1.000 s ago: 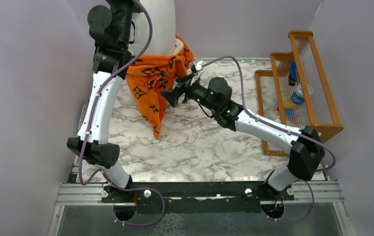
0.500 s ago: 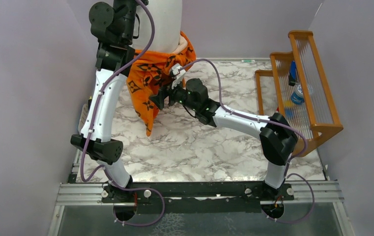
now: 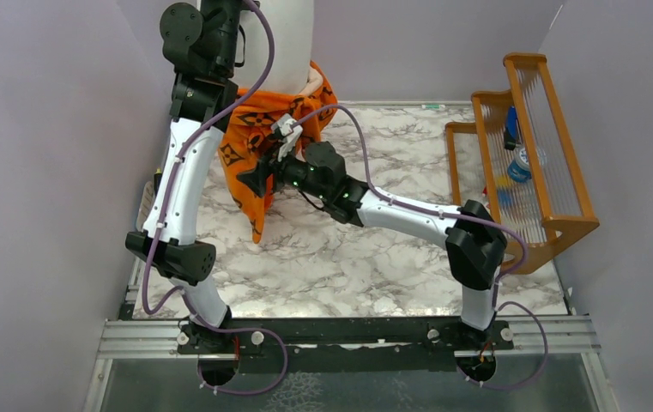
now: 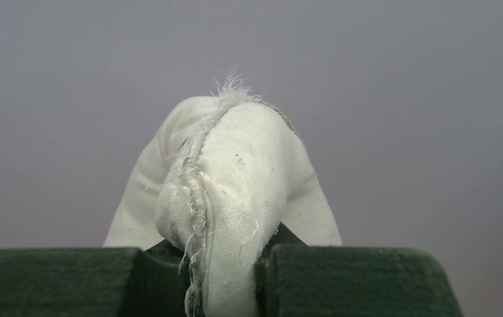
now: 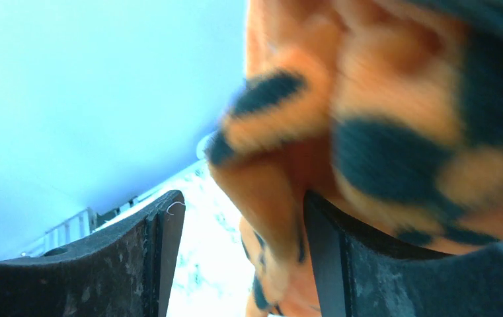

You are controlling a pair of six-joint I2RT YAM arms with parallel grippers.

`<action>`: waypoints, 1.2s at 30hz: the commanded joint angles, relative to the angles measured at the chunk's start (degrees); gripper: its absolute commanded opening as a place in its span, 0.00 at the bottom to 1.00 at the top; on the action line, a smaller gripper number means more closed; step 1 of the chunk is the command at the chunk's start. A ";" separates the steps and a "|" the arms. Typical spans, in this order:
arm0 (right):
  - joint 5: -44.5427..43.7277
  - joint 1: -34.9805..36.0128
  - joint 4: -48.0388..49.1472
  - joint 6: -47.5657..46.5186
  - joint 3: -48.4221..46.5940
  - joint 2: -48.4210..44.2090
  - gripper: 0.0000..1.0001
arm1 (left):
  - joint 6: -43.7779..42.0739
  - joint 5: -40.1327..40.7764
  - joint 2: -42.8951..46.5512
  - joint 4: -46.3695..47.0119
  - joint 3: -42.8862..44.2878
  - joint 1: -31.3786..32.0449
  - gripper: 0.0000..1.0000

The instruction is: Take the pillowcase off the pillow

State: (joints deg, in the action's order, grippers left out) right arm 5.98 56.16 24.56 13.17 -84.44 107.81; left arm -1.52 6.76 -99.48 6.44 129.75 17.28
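My left gripper is shut on a frayed seam corner of the white pillow and holds it high at the back left. In the top view the pillow hangs upright, and the left fingers are past the top edge. The orange pillowcase with black motifs is bunched around the pillow's lower end and hangs down toward the table. My right gripper is open and pressed into the hanging cloth. In the right wrist view an orange fold hangs between its fingers, against the right one.
A wooden rack with blue items stands at the right edge of the marble table. Purple walls close in the left, back and right sides. The right arm stretches across the table's middle.
My right gripper has moved left across the table and into the hanging pillowcase. The cloth's lower tail has swung slightly left. The left arm still holds the pillow up.
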 commanded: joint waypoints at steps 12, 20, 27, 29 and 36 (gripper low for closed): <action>-10.29 2.78 -10.57 5.35 -15.00 9.75 0.15 | -0.52 0.81 3.83 15.33 4.19 0.79 0.00; -9.84 3.22 -14.57 10.81 -13.45 11.47 0.01 | 0.41 2.08 6.12 15.36 2.76 0.83 0.00; -10.39 5.56 -12.38 11.32 -1.37 11.41 0.01 | 2.68 3.15 2.48 15.40 7.66 0.87 0.00; -10.12 6.75 -12.07 11.85 1.31 13.27 0.01 | 3.01 3.01 1.63 15.35 8.98 0.83 0.00; -10.22 10.34 -12.21 12.05 5.64 18.07 0.01 | -0.56 4.48 0.53 15.58 12.71 0.83 0.00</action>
State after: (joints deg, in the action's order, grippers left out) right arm -5.78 63.57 18.61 23.53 -83.07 120.95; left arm -0.69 10.15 -102.80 1.76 134.89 17.69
